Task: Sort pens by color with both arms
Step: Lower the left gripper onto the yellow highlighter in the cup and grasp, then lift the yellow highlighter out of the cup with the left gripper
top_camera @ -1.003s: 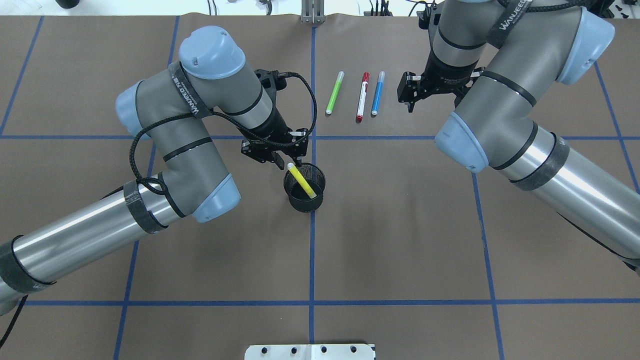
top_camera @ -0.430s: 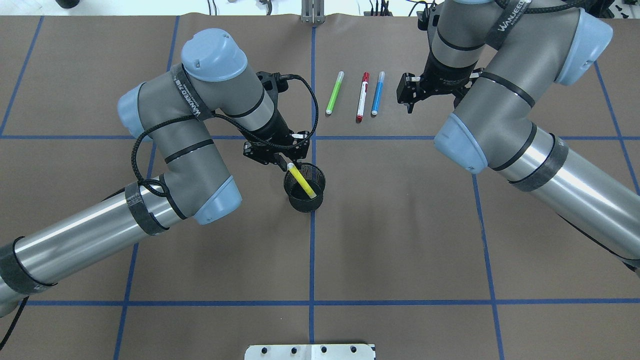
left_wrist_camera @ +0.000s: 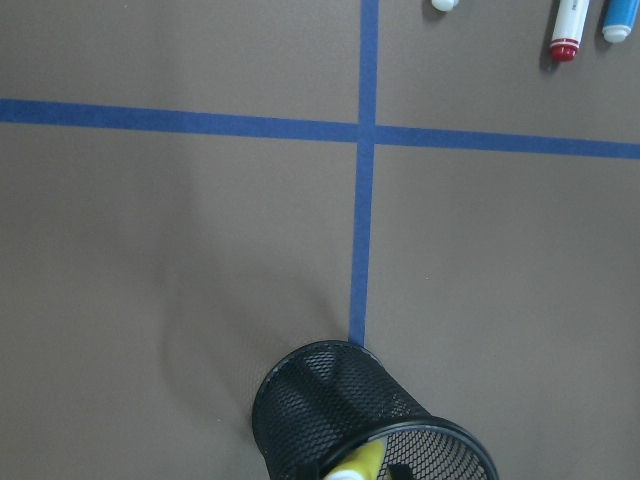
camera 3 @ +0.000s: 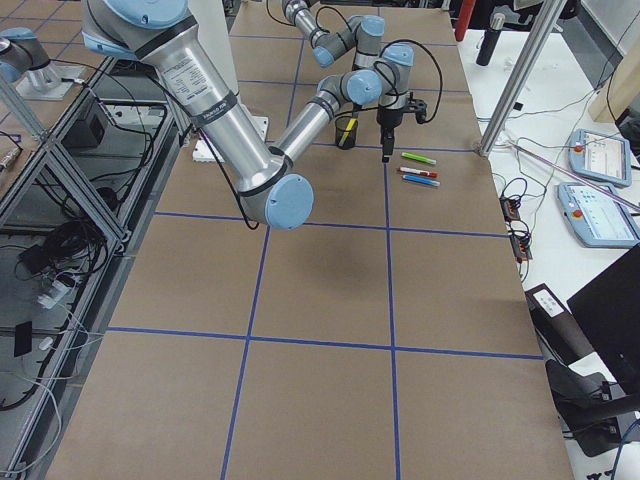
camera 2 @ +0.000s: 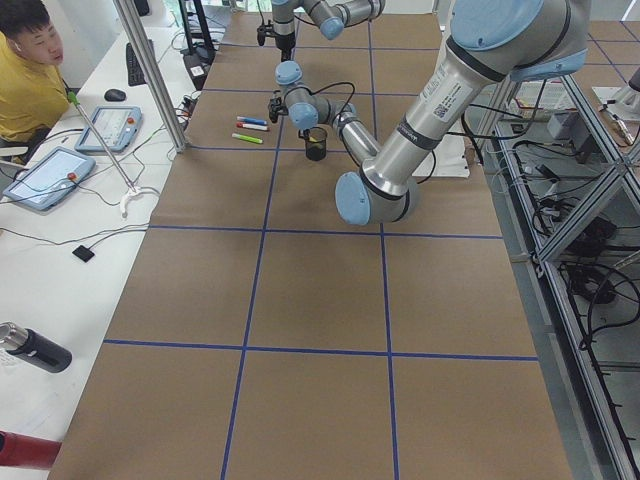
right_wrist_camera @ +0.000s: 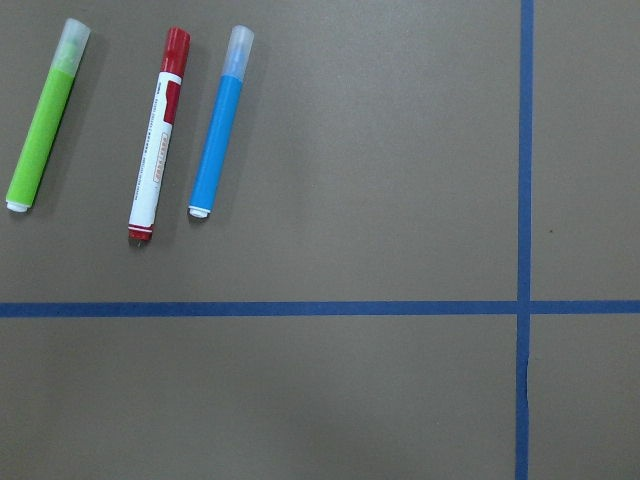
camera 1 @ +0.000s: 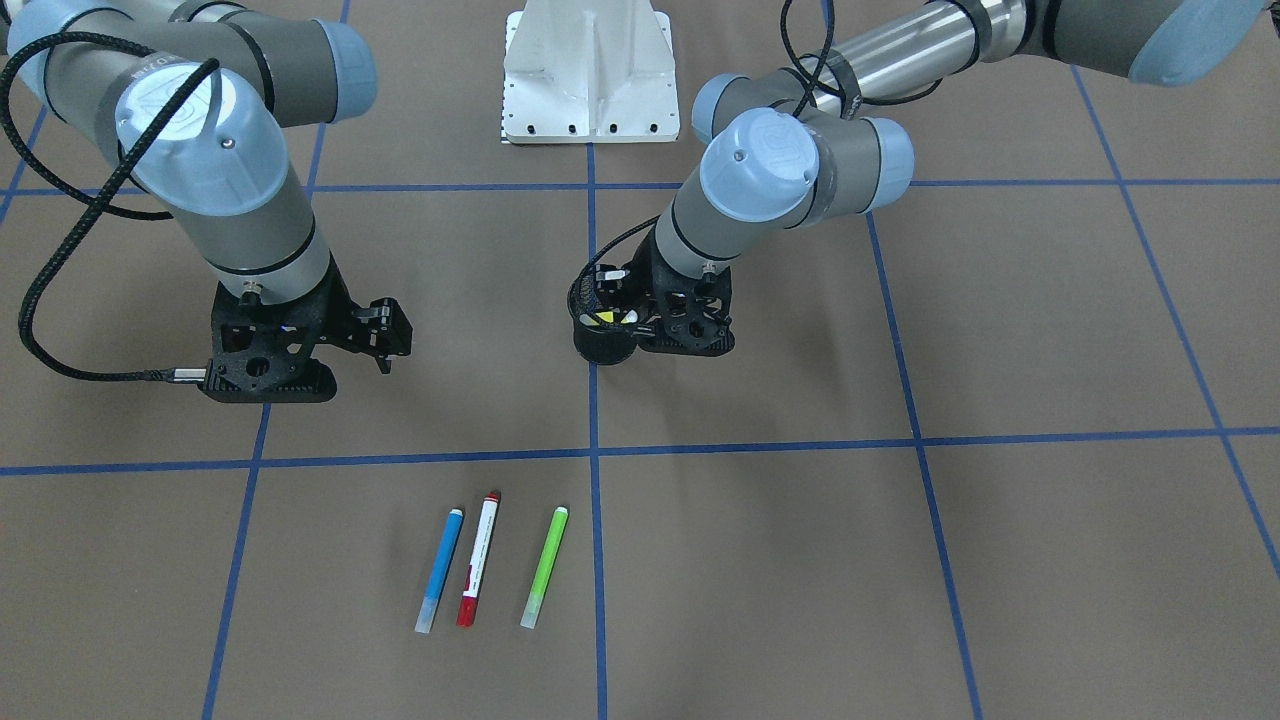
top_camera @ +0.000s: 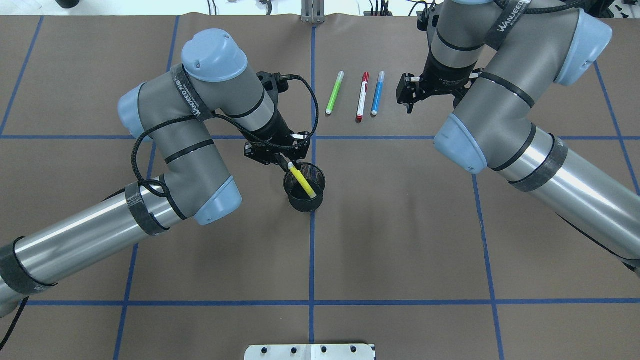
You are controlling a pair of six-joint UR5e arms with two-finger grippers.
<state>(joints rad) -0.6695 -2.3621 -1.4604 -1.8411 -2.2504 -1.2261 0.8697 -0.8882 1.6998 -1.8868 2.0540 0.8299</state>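
Left pincer [top_camera: 290, 164] has edged onto the top of the yellow pen [top_camera: 305, 185] in the cup [top_camera: 306, 206]; perhaps gripping, I cannot tell.

Surface: table [top_camera: 400, 225], brown cover, blue tape [top_camera: 400, 137] grid.
Pens: green pen [top_camera: 335, 93], red pen [top_camera: 362, 97], blue pen [top_camera: 378, 93] lying flat, side by side, not touching, in one square.
Cup: cup [top_camera: 302, 204], black mesh, upright on the centre line.
Plate: white plate [top_camera: 310, 351] at the robot-side edge.

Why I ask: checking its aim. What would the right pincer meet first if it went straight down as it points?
Probably bare table, not a pen: the right pincer hangs beside the blue pen, and its wrist view's middle is plain paper. Depth is unclear.
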